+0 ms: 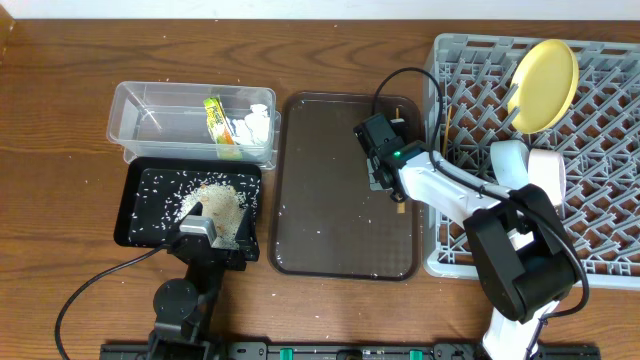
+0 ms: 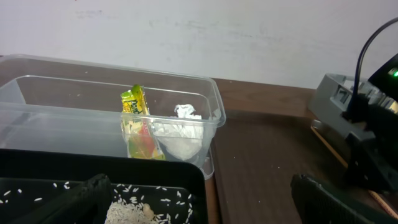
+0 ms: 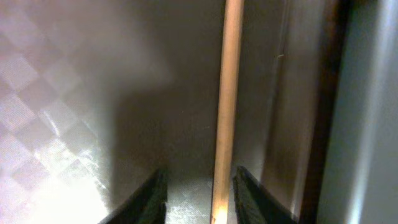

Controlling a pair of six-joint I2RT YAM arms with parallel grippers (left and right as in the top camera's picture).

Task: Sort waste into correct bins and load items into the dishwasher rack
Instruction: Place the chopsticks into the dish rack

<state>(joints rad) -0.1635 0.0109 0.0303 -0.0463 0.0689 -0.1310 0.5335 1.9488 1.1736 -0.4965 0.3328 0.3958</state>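
My right gripper (image 1: 384,178) hangs low over the right edge of the brown tray (image 1: 330,200). Its fingers (image 3: 199,190) are closing and straddle a wooden chopstick (image 3: 227,93) that lies on the tray, nearer the right finger. The chopstick shows partly in the overhead view (image 1: 401,198). The grey rack (image 1: 600,220) holds the yellow plate (image 1: 545,70), a light-blue bowl (image 1: 510,160) and a white bowl (image 1: 548,172). My left gripper (image 2: 205,208) is open and empty over the black tray (image 1: 150,205) of rice (image 1: 215,205). The clear tub (image 1: 150,115) holds the wrapper (image 1: 218,122) and tissue (image 1: 252,125).
The rack's grey wall (image 3: 367,112) stands close on the right of my right gripper. A thin wooden stick (image 1: 447,128) stands at the rack's left edge. Rice grains (image 1: 282,210) are scattered on the brown tray's left side. The right arm's black cable (image 1: 400,80) loops over the tray.
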